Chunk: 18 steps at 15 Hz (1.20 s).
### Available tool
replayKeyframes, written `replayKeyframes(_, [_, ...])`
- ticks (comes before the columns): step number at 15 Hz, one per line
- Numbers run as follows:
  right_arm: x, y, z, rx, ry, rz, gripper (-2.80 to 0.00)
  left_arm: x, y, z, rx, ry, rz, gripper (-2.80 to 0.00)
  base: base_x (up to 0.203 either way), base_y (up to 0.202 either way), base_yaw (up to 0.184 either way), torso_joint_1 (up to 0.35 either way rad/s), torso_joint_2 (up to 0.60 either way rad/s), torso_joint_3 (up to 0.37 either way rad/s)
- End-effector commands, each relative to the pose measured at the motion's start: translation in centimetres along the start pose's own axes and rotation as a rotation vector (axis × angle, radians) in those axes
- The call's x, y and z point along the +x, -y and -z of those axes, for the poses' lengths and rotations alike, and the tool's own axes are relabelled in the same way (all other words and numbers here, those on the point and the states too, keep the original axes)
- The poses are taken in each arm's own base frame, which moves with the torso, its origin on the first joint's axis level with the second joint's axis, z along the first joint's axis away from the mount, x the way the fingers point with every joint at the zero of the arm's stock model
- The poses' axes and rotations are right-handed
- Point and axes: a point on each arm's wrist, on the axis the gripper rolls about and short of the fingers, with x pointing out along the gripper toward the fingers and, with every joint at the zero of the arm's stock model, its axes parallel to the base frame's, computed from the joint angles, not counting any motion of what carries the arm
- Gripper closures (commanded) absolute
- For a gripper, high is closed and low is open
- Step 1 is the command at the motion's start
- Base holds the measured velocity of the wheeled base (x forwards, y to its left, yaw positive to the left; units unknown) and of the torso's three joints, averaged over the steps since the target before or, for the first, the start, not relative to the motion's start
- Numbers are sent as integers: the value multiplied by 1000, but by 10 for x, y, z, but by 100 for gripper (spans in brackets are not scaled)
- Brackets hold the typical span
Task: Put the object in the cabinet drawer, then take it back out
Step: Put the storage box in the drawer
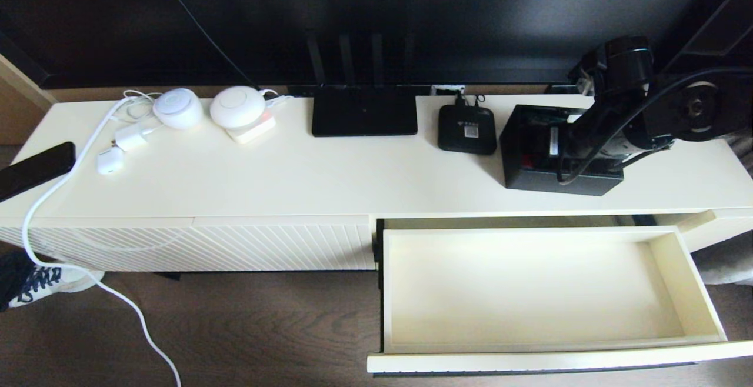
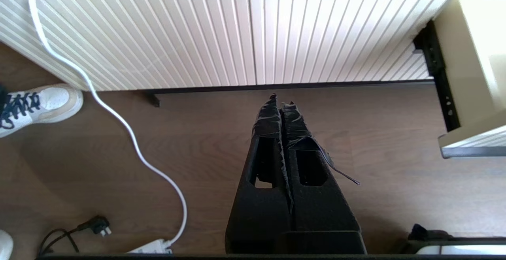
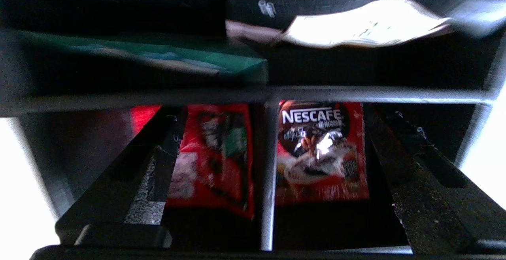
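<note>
The right gripper point(image 3: 269, 173), fingers spread, apparently straddled a divider inside the box point(image 1: 529, 157) to lift it toward the open drawer point(image 1: 694, 293); the left gripper point(image 2: 281, 104) hung clenched, idle.

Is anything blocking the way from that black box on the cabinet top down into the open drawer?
Nothing visible does. The organizer box stands near the cabinet top's front edge, just behind the pulled-out cabinet drawer, whose visible interior shows nothing inside. The right gripper is already down inside the box, jaws open.
</note>
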Motion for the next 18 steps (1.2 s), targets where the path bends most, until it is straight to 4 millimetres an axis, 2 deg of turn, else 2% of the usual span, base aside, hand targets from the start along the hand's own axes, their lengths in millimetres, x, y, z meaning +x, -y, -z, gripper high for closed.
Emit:
replayKeyframes(1, [12,-2,4,2,-12,-16,-280,0,0,0,0,1,0,0,0,0,0,0,0,0])
replayKeyframes(7, [13,-3,6,4,-22,-21,-280,0,0,0,0,0,0,0,0,0,0,0,0,0])
replayKeyframes(8, [12,-4,8,6,-29,-22,0,0,0,0,0,1,0,0,0,0,0,0,0,0])
replayKeyframes(18, [7,-4,11,3,-38,-24,0,0,0,0,0,-1,0,0,0,0,0,0,0,0])
